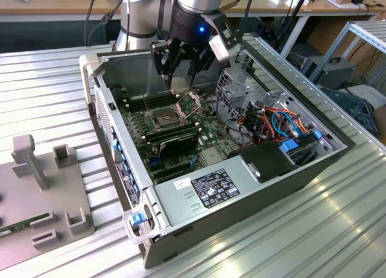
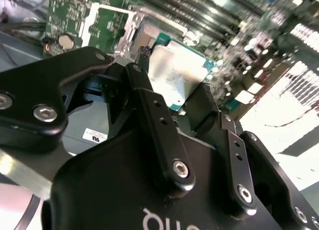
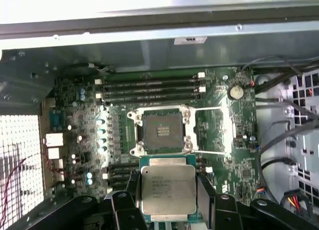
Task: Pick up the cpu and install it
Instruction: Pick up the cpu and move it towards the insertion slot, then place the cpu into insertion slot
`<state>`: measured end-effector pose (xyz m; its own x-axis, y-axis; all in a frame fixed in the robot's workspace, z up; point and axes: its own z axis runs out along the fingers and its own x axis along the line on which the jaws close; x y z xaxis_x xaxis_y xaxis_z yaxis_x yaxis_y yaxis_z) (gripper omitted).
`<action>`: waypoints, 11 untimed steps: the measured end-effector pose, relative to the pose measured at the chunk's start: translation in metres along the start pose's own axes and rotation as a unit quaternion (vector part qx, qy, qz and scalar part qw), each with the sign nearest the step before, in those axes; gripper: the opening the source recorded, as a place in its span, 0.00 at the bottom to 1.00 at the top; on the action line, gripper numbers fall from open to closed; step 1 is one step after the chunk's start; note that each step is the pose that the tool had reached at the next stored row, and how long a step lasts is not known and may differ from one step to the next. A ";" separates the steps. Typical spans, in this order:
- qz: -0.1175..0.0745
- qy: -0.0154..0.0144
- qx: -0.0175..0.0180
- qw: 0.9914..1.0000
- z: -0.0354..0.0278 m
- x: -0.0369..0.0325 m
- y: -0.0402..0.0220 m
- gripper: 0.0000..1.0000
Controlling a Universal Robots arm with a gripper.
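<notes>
"Jaws first: how did they stand?"

"Pinched on the cpu [image 3: 167, 190]. The gripper [image 1: 180, 79] hung inside the open computer case [image 1: 253, 213], and its dark fingers [image 3: 205, 192] pressed on two opposite edges of the chip, seen in both wrist views."

"So the pick-up was finished?"

"I judged it so. The chip was carried clear of any surface, over the motherboard [image 3: 219, 130]."

"And the install?"

"Not done. The socket [image 3: 162, 131] lay bare, its contact field exposed, and in the exterior view its metal frame [image 1: 192, 102] stood raised. The chip hung near the socket, but not over it. How high above the board it hung, I could not tell. Seating it and closing the frame were what remained, by my reading."

"How did the chip look?"

"Flat and square, with a dull silver-grey lid carrying faint print and a few smudges. A thin green rim of substrate showed around the lid. It sat level between the fingers, lid facing the wrist cameras."

"Anything else around?"

"The case resting on a ribbed metal tabletop [image 1: 60, 79], with a grey fixture beside it."
</notes>
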<state>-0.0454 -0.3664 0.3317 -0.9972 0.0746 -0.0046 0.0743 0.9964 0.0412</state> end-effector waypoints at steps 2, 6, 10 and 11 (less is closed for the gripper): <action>0.000 0.000 -0.001 1.000 0.0035 0.0005 0.0099 0.55; 0.000 0.000 -0.001 1.000 0.0049 0.0008 0.0128 0.55; 0.000 0.000 -0.001 1.000 0.0050 0.0008 0.0128 0.55; 0.000 0.000 -0.001 1.000 0.0050 0.0008 0.0128 0.55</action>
<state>-0.0451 -0.3534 0.3272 -0.9972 0.0746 -0.0044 0.0743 0.9963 0.0432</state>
